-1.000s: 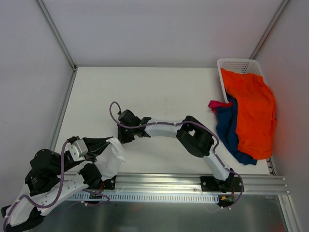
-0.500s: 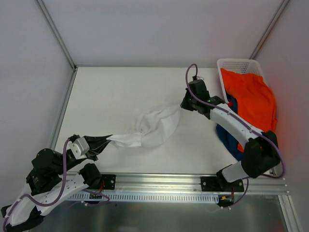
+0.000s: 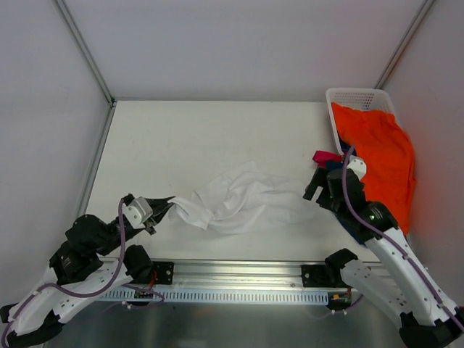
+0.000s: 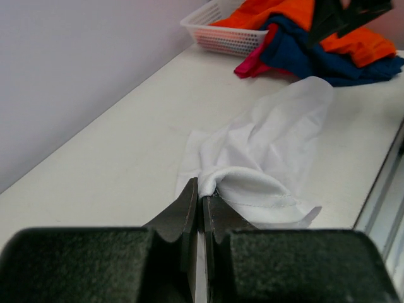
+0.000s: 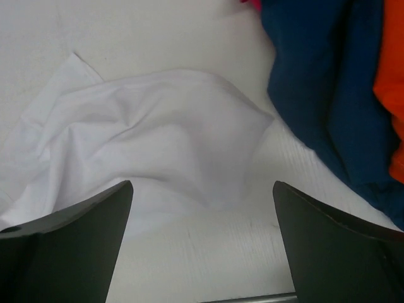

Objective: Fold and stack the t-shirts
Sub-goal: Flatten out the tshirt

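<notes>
While our left gripper point(image 4: 201, 192) is clamped on one edge of the white t-shirt point(image 3: 243, 203), the cloth lies crumpled on the table point(image 3: 188, 138) near its front edge. Our right gripper point(image 3: 314, 191) hangs over the shirt's other end, fingers spread wide and holding nothing. Just beyond it, the orange t-shirt point(image 3: 377, 163), navy t-shirt point(image 5: 328, 82) and magenta t-shirt point(image 3: 325, 156) are heaped by the basket point(image 3: 355, 98).

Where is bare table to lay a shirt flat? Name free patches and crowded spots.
Free: the far half of the table, from the back wall to the white shirt, left rail to basket. Also a narrow strip between white shirt and front rail. Crowded: the right edge, with the orange shirt, navy shirt and magenta shirt piled.
</notes>
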Robot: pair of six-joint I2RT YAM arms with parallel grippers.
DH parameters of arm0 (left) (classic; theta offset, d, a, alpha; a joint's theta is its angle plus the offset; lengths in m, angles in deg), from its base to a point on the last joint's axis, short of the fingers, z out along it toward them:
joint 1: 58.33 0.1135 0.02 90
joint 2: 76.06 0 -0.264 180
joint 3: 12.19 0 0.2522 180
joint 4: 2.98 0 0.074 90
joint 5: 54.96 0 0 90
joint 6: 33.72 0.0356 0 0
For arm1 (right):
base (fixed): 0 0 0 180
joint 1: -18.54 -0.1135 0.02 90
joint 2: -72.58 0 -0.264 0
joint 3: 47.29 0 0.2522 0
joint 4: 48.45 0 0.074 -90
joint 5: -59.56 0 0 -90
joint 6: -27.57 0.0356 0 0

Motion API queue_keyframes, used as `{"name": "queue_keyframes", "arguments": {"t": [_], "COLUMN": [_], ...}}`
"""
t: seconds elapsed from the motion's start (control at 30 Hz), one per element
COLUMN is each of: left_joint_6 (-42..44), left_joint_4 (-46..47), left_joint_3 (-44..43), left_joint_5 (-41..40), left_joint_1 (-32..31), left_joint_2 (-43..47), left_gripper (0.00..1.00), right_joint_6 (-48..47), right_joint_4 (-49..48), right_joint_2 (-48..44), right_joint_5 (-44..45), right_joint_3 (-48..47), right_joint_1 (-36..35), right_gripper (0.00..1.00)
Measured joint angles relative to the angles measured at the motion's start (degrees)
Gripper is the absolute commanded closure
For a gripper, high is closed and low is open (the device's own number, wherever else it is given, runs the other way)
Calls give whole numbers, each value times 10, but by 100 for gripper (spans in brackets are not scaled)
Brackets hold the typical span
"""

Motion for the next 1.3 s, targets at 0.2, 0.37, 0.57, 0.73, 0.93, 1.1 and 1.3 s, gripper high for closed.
{"name": "queue_keyframes", "arguments": {"t": [0.2,0.37,0.57,0.73,0.93,1.1,1.3], "left_joint_6": [7,-9,-44,-49,-45,-46,-52], "left_joint_4": [3,-1,19,46,39,11,19], "left_joint_3": [5,-18,-123,-126,-71,-38,-35], "left_joint_5": [-79,-87,-18,4,-78,-93,-101], "left_joint_1": [0,0,0,0,0,10,36], "left_joint_2": [-23,-18,-19,-44,-211,-249,-206], "left_gripper": [1,1,1,1,1,1,1], "right_joint_6": [21,20,16,-11,-67,-85,-84], "right_joint_4": [95,127,120,36,-70,-121,-168], "right_joint_2": [-101,-115,-114,-26,283,444,529], "right_joint_5": [35,45,36,-33,-165,-239,-279], "right_joint_3": [0,-40,-53,-53,-133,-206,-252], "right_joint_1": [0,0,0,0,9,18,18], "right_gripper": [0,0,1,0,2,5,5]}}
